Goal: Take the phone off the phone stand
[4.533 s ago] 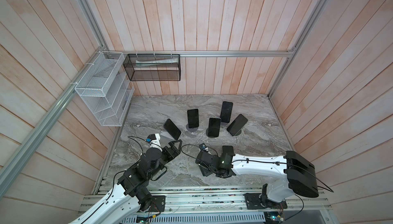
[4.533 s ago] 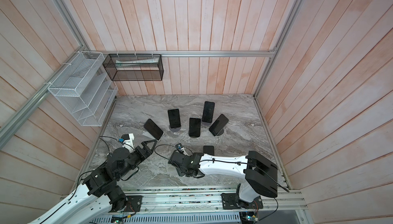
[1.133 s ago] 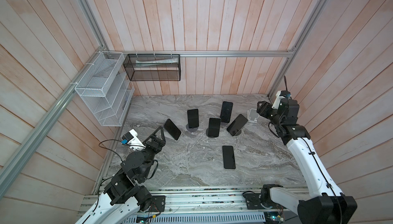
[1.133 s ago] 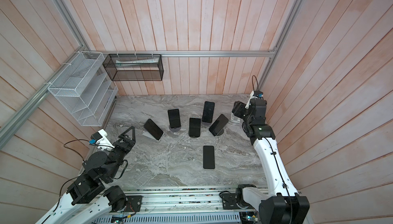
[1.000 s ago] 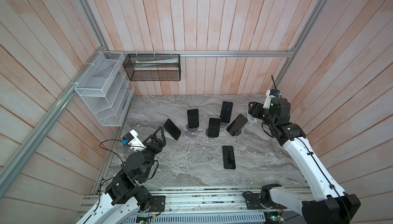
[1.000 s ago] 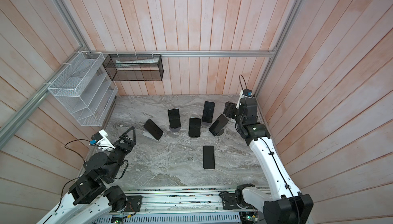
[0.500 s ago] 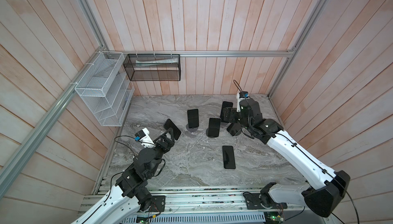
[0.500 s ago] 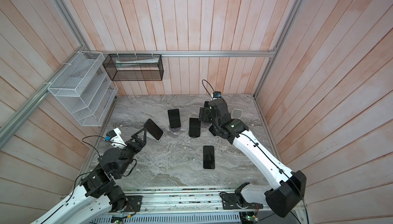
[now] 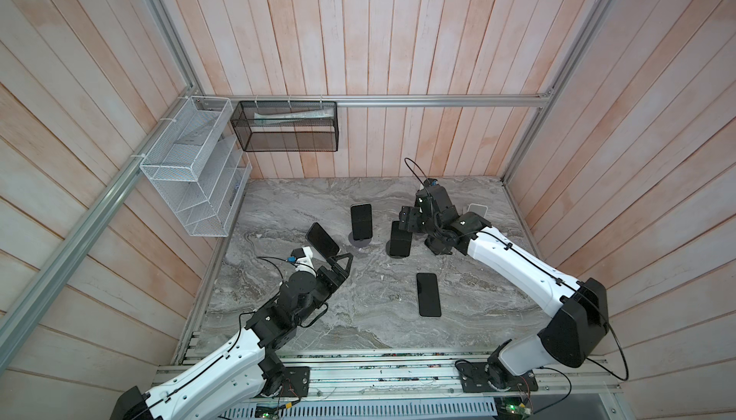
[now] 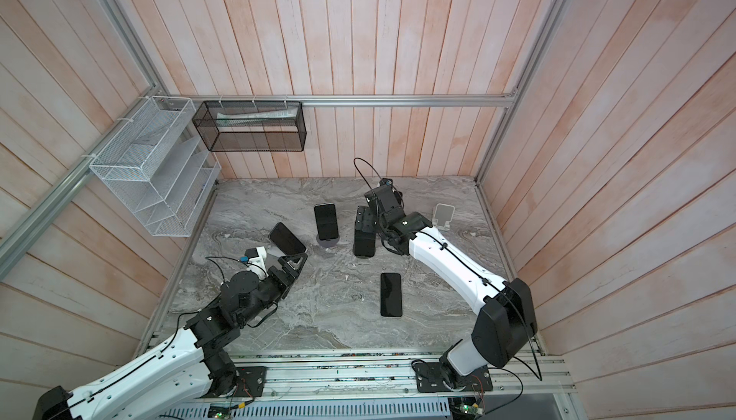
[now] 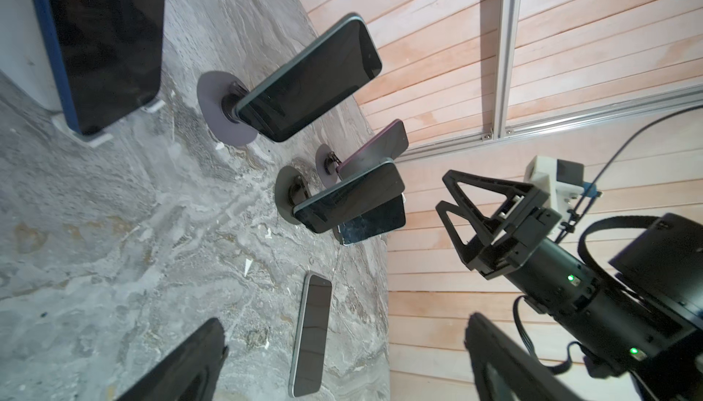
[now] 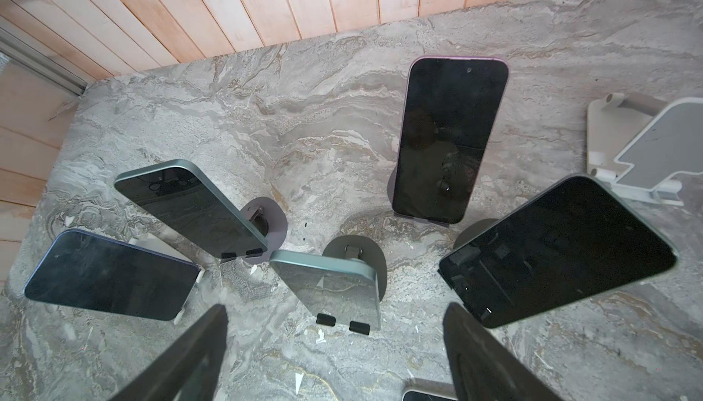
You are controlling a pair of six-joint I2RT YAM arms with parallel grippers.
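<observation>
Two phones (image 12: 449, 140) hidden by the right arm (image 9: 513, 262) in both top views show in the right wrist view beyond the right gripper (image 12: 335, 309), spread empty over a green-edged phone (image 12: 327, 285) on its round stand (image 12: 371, 254); left gripper (image 11: 346, 321) likewise agape

You are seeing the grey veined stone-look counter (image 9: 358, 330) showing smooth and matt, the flat black glass-faced phone (image 9: 428, 294) near its front edge gleaming glossy.
</observation>
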